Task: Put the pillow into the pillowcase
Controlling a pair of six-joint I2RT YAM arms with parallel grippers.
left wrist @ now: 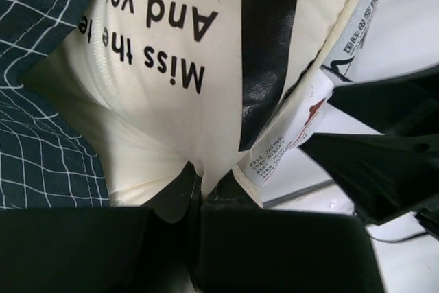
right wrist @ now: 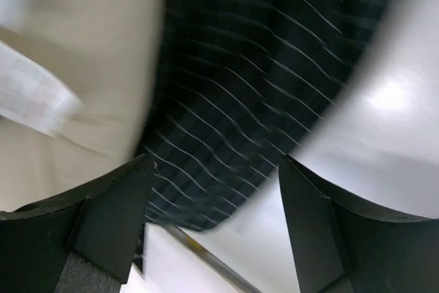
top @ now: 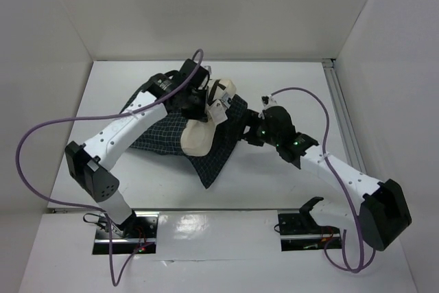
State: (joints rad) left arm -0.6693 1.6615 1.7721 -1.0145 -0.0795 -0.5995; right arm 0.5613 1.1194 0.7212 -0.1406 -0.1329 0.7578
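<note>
At frame centre, the pillow [top: 199, 136] is seen against the pillowcase [top: 218, 161], its cloth pinched by the closed left gripper [left wrist: 199, 180]; the right gripper [right wrist: 216, 186] is spread wide, nothing held.

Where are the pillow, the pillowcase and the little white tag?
pillow [top: 197, 138], top view, its bare cream middle.
pillowcase [top: 215, 158], top view, its checked near corner.
tag [left wrist: 282, 145], left wrist view, its printed face.

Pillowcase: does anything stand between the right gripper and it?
Nothing visible does. The right gripper, with its jaws open, faces the checked pillowcase directly. The pillow lies off to one side, pinched by the left gripper.
</note>
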